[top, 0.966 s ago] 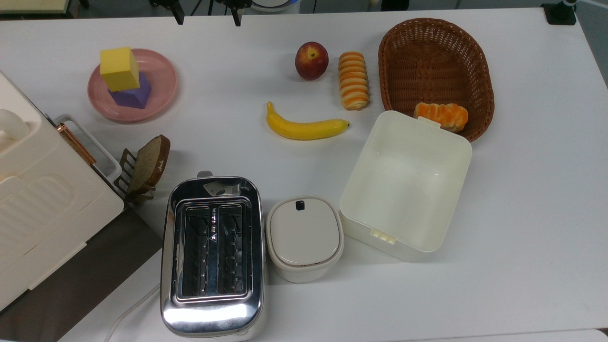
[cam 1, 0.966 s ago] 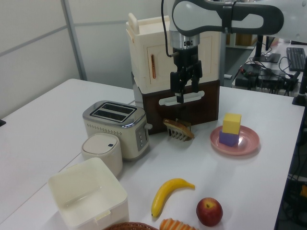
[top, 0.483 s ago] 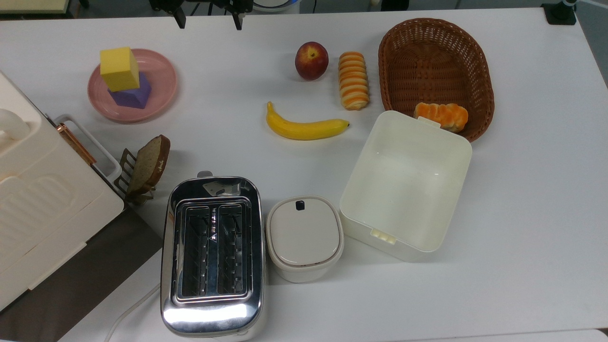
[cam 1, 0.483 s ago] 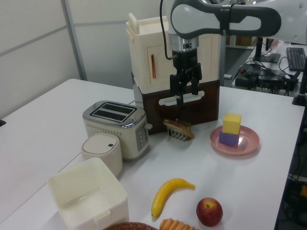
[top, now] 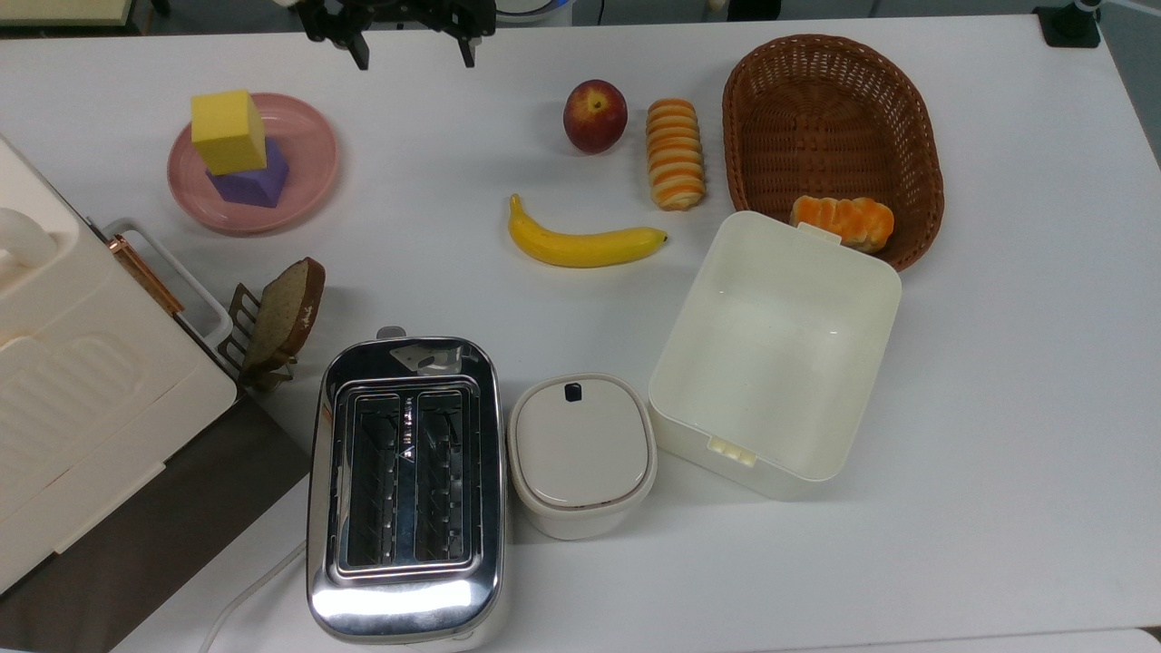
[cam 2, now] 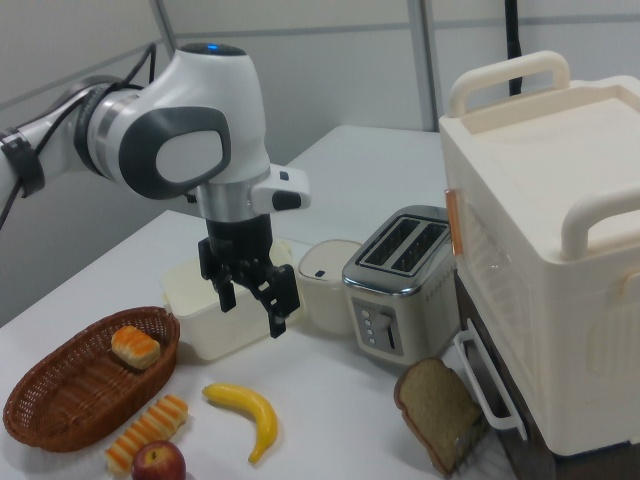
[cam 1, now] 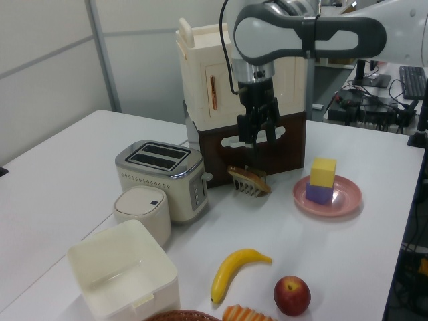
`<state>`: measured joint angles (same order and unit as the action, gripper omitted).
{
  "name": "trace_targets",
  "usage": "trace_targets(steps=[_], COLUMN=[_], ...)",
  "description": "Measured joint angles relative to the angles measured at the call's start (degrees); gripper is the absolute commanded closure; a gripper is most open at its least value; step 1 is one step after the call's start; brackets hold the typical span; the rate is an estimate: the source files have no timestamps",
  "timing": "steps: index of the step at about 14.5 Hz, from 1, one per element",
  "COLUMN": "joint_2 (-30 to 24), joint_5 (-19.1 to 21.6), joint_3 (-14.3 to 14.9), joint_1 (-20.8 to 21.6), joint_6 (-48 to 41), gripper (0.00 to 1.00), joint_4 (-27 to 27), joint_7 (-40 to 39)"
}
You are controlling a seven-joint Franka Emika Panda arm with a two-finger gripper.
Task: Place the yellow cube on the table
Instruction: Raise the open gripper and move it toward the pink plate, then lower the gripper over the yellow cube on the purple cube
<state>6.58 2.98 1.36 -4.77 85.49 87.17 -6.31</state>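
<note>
White table [top: 998,408] across the whole top view, crowded with kitchen things. Yellow cube [top: 228,131] at upper left of the top view, stacked on a purple cube [top: 250,180], both on a pink plate [top: 308,150]; same stack at right of centre in the left view [cam 1: 324,172]. Gripper [top: 413,50] at the upper edge of the top view, right of the plate and well apart from the stack, fingers spread wide and empty; in the right view [cam 2: 254,303] hanging in the air at left of centre, jaws parted, nothing between them. In the left view [cam 1: 259,132] seen in front of a cream cabinet [cam 1: 214,73], not above the bread slice [cam 1: 249,180] on its rack, though depth hard to judge there. Toaster [top: 405,485] at lower centre of the top view, lidded pot [top: 581,453] just beside it, open cream bin [top: 776,354] to the right. Banana [top: 580,243] mid-frame, apple [top: 595,115] above it, striped roll [top: 676,153] beside the apple, wicker basket [top: 830,100] at upper right with another roll [top: 843,221] inside.
</note>
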Motion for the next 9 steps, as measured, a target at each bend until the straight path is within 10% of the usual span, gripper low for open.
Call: trace_targets(steps=[9], joint_2=[2.40], joint_5=[-2.32], joint_3=[0.34], joint_1=[0.48], joint_6=[0.00], gripper=[0.00], joint_4=[2.75], joint_7=[-4.56])
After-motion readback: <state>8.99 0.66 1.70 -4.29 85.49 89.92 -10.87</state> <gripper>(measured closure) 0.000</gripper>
